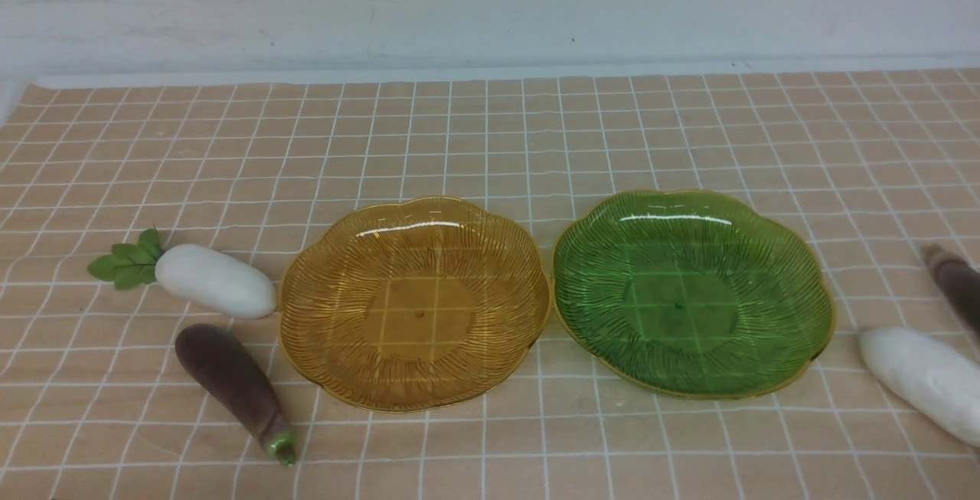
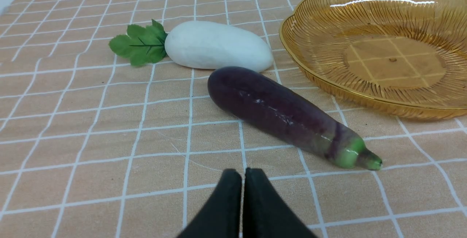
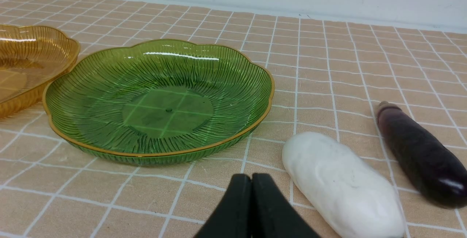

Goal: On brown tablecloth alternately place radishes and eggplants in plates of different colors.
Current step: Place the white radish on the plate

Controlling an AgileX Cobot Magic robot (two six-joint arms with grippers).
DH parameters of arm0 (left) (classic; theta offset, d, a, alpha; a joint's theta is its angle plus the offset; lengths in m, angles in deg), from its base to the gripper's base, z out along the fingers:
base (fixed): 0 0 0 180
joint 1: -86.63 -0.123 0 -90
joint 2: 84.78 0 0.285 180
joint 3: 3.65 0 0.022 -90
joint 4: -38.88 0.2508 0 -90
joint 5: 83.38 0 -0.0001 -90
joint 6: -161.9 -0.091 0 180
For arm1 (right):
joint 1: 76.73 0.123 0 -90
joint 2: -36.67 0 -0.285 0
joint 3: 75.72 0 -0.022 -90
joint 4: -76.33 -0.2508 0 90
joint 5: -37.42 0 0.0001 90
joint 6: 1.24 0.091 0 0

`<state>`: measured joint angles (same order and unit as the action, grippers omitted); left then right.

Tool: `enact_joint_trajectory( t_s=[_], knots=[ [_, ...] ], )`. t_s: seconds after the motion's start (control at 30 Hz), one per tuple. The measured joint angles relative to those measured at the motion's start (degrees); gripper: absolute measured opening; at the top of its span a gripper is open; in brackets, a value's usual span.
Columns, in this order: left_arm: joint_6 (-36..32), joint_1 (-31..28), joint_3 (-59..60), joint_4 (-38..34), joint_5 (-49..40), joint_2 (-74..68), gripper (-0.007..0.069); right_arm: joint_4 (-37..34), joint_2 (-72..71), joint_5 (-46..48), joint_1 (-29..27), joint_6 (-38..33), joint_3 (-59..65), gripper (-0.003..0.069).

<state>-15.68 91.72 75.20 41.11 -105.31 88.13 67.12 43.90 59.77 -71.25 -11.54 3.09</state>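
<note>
The right radish [image 1: 919, 377] and right eggplant [image 1: 958, 284] run off frame.

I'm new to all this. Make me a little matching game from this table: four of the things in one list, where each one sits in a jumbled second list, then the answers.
Things:
1. amber plate
2. green plate
3. leafy radish
4. left eggplant

Places:
A. on the robot's left, nearer the robot, green stem cap toward it
B. empty, right of the middle
C. on the robot's left, farther back, leaves pointing away from the plates
D. empty, left of the middle

Pairs: 1-D, 2-B, 3-C, 4-A.
</note>
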Motion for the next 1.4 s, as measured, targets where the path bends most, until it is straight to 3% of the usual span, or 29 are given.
enact_joint_trajectory(
  t_s=[0.63, 0.77, 0.9, 1.07, 1.23, 1.3, 1.4],
  knots=[
    [0.00, 0.00, 0.00, 1.08, 0.00, 0.00, -0.0004, 2.16, 0.00, 0.00, 0.00, -0.95, 0.00, -0.0015],
    [2.81, 0.00, 0.00, -2.60, 0.13, 0.00, -0.0004, 0.48, 0.00, -0.40, 0.00, 0.21, 0.00, -0.0015],
    [13.14, 0.00, 0.00, -18.18, 0.30, 0.00, -0.0004, -20.01, 0.00, -3.49, 0.00, 11.51, 0.00, -0.0015],
    [24.87, 0.00, 0.00, -42.45, 0.37, 0.00, -0.0004, -35.61, 0.00, -5.42, 0.00, 16.47, 0.00, -0.0015],
    [25.58, 0.00, 0.05, -52.26, 3.55, 0.00, -0.0004, -39.69, 0.00, -4.69, 0.00, 11.57, -1.69, -0.0015],
    [23.92, 0.00, 0.05, -55.13, 6.56, 0.00, -0.0004, -37.47, 1.33, -3.93, 0.00, 4.05, -9.71, -0.0014],
    [18.52, 0.00, -0.69, -55.89, 7.35, 0.00, -0.0004, -32.05, 7.04, -0.59, 0.00, 0.23, -18.82, -0.0014]
  ],
)
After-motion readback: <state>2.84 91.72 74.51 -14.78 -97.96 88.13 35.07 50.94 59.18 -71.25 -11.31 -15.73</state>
